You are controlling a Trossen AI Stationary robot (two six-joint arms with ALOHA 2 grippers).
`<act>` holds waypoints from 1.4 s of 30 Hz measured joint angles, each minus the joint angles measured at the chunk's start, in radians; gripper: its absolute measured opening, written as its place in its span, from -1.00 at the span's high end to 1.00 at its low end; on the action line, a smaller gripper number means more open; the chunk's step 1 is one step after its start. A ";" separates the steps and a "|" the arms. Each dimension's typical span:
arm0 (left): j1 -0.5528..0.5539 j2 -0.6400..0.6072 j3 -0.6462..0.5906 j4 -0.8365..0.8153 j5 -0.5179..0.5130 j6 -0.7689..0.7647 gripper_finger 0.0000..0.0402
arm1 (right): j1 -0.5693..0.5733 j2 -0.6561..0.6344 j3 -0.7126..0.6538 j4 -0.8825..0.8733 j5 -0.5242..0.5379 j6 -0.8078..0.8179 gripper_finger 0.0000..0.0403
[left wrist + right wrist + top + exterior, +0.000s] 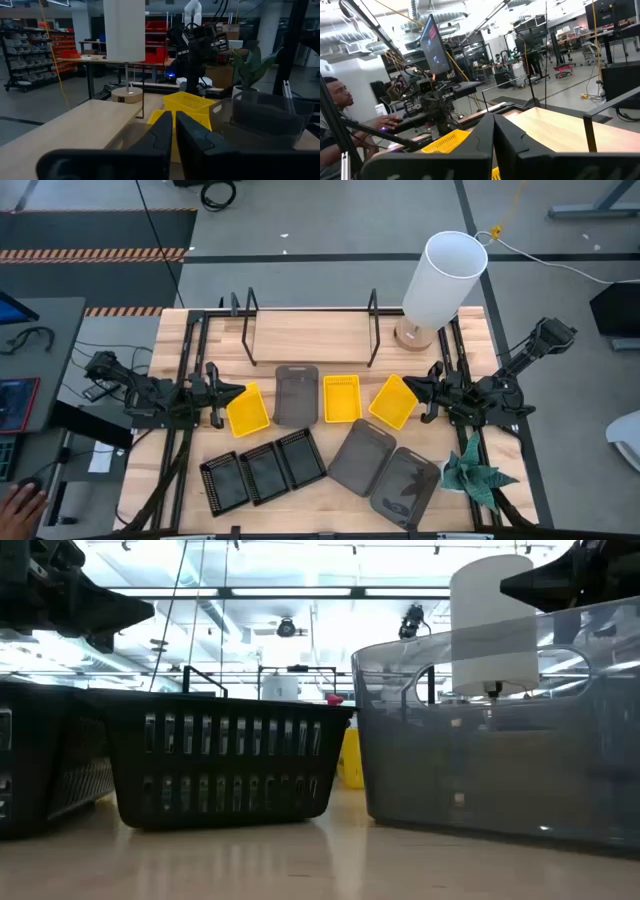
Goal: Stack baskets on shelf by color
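Three yellow baskets (248, 410) (341, 398) (393, 401) lie on the table in front of the shelf (310, 338), with one dark grey basket (296, 394) among them. Two more grey baskets (362, 457) (405, 485) and three black gridded baskets (264, 472) lie nearer the front edge. My left gripper (238, 390) hovers shut just left of the leftmost yellow basket (187, 102). My right gripper (410, 384) hovers shut just right of the rightmost yellow basket (445, 141). Neither gripper holds anything.
A tall white lamp (445, 280) on a round wooden foot stands at the shelf's right end. A green plant (478, 475) sits at the front right corner. The shelf board lies bare between its two black wire frames (245, 320) (372, 320). A person sits beyond the table's left side (332, 95).
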 joint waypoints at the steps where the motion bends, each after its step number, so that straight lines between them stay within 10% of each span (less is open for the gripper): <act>1: 0.000 0.000 0.000 0.000 0.000 0.000 0.87 | 0.000 0.000 0.000 0.000 0.000 0.000 0.93; 42: 0.000 0.000 0.000 0.000 0.000 0.000 0.87 | 0.000 0.000 0.000 0.000 0.000 0.000 0.93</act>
